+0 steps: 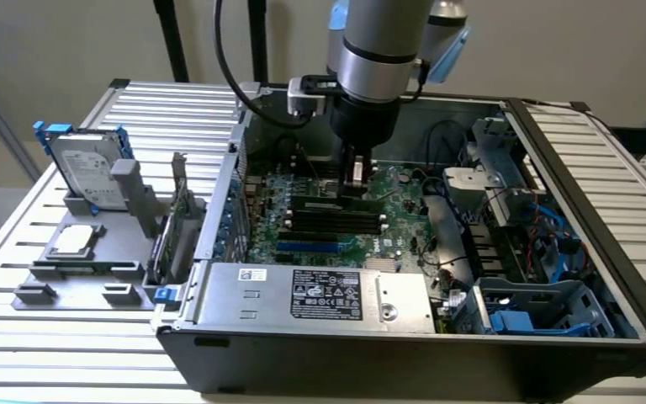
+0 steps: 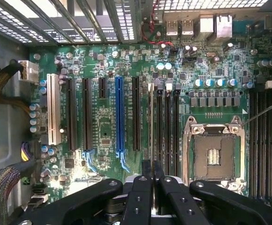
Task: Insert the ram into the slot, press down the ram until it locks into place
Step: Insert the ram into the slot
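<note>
The gripper's (image 2: 151, 165) black jointed fingers (image 2: 146, 171) are clamping the thin, flat ram (image 2: 151, 122), which is standing edge-on along the outermost of the long black slots (image 2: 168, 126). The green motherboard (image 2: 103, 126) is lying beneath, and a square metal socket (image 2: 214, 152) is sitting just beside the slots.

slatted table (image 1: 31, 353) — computer case (image 1: 413, 362), fixture tray (image 1: 76, 282)

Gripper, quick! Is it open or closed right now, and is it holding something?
Gripper: closed, holding the ram by its end.
</note>
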Motion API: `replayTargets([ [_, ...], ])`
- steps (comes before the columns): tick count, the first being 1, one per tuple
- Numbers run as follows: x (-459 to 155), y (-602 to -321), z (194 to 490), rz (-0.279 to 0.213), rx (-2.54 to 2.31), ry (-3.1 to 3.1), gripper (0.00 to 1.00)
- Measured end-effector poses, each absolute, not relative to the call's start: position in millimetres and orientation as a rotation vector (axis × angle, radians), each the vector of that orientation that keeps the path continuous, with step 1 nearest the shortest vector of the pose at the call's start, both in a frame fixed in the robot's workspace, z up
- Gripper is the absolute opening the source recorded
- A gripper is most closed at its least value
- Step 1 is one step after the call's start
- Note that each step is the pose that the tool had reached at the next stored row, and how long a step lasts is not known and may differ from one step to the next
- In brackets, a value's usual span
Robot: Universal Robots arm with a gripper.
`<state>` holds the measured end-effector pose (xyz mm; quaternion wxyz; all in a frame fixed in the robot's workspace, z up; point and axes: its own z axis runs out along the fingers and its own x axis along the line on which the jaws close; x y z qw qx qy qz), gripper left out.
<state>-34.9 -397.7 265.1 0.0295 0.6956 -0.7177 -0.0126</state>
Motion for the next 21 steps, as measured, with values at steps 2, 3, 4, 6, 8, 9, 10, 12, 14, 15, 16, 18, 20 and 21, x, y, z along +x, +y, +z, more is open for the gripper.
replayTargets([
  [2, -34.8, -397.7, 263.4, -0.039, 2.159, -2.200, 0.12],
  [3, -34.8, -397.7, 262.6, -0.039, 2.163, -2.195, 0.12],
  [4, -34.8, -397.7, 261.7, -0.038, 2.167, -2.191, 0.12],
  [6, -34.7, -397.7, 259.7, -0.038, 2.173, -2.185, 0.12],
  [8, -34.4, -397.7, 257.2, -0.038, 2.174, -2.184, 0.12],
  [9, -34.2, -397.7, 255.9, -0.038, 2.174, -2.184, 0.12],
  [10, -34.0, -397.7, 254.5, -0.038, 2.174, -2.184, 0.12],
  [12, -33.8, -397.7, 251.7, -0.038, 2.174, -2.184, 0.12],
  [14, -33.5, -397.6, 249.1, -0.038, 2.174, -2.184, 0.12],
  [15, -33.4, -397.5, 247.9, -0.038, 2.174, -2.184, 0.12],
  [16, -33.4, -397.3, 247.1, -0.038, 2.174, -2.184, 0.12],
  [18, -33.1, -396.8, 245.7, -0.038, 2.174, -2.184, 0.12],
  [20, -33.0, -396.2, 244.7, -0.038, 2.174, -2.184, 0.12],
  [21, -33.0, -395.8, 244.3, -0.038, 2.174, -2.184, 0.12],
])
